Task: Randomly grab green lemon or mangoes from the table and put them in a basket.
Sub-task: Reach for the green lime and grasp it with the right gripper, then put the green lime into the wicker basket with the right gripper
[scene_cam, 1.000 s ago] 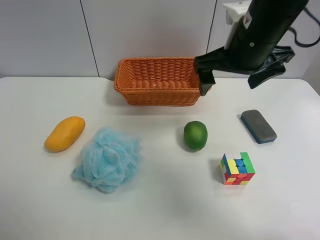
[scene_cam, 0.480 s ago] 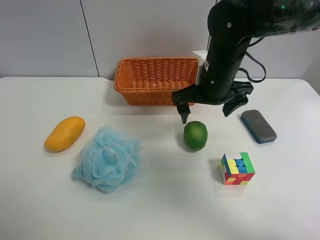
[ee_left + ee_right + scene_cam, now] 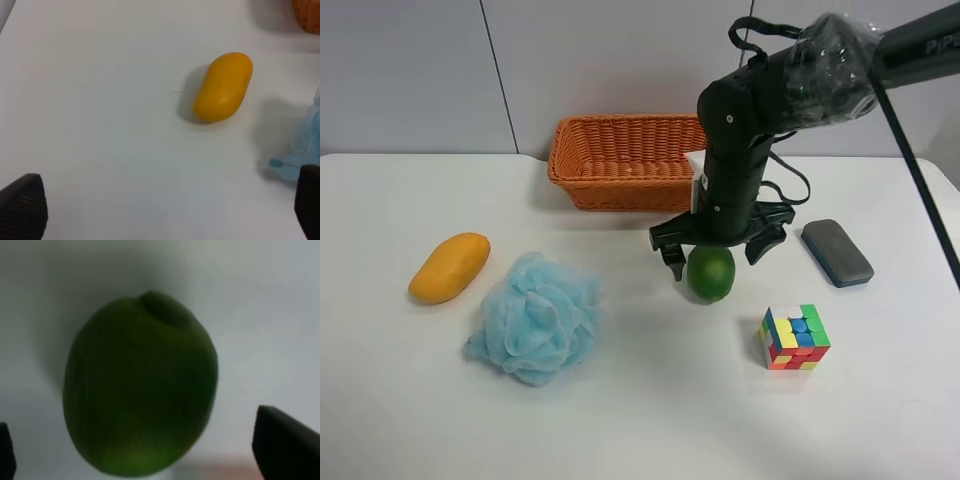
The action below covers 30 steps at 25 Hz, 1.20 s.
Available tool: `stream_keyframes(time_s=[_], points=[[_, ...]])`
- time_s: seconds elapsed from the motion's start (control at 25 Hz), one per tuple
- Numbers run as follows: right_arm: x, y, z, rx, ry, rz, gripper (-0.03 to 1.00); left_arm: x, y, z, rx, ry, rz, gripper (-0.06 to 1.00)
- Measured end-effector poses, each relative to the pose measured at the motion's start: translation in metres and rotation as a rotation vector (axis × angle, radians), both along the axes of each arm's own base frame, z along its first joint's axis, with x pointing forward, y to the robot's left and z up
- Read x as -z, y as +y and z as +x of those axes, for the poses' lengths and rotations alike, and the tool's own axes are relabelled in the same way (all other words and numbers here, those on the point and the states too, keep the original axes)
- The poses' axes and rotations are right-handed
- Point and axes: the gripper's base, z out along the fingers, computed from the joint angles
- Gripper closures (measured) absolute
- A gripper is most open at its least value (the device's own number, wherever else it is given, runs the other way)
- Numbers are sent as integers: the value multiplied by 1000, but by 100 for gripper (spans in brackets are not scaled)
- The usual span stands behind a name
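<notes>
The green lemon (image 3: 712, 277) lies on the white table (image 3: 650, 425) in front of the wicker basket (image 3: 620, 187). My right gripper (image 3: 715, 255) is open and low over the lemon, with one finger on each side of it. In the right wrist view the lemon (image 3: 140, 385) fills the space between the open fingertips of the gripper (image 3: 145, 447). The yellow-orange mango (image 3: 450, 267) lies at the exterior high view's left. In the left wrist view my left gripper (image 3: 165, 205) is open and empty, some way from the mango (image 3: 223, 86). The left arm is out of the exterior high view.
A light blue bath pouf (image 3: 535, 317) sits between the mango and the lemon. A multicoloured puzzle cube (image 3: 795, 337) and a grey-blue eraser block (image 3: 837, 252) lie near the lemon. The basket's corner (image 3: 307, 12) shows in the left wrist view.
My right arm has come down from beside the basket's corner to the green lemon. Its open fingers now straddle the fruit. Nothing else has moved.
</notes>
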Motion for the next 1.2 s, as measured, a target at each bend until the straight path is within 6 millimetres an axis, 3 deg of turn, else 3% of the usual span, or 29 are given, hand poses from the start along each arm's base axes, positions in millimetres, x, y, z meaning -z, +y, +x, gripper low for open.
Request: stream_keyframes(time_s=[0.2, 0.56, 0.64, 0.72, 1.2], points=[[19, 2, 4, -11, 12, -16, 4, 0, 0, 0, 0, 0, 0, -5], [30, 3, 6, -16, 18, -20, 6, 0, 0, 0, 0, 0, 0, -5], [30, 3, 6, -17, 13, -16, 14, 0, 0, 0, 0, 0, 0, -5], [30, 4, 7, -18, 8, -14, 32, 0, 0, 0, 0, 0, 0, -5], [29, 4, 7, -18, 5, -12, 31, 0, 0, 0, 0, 0, 0, -5]])
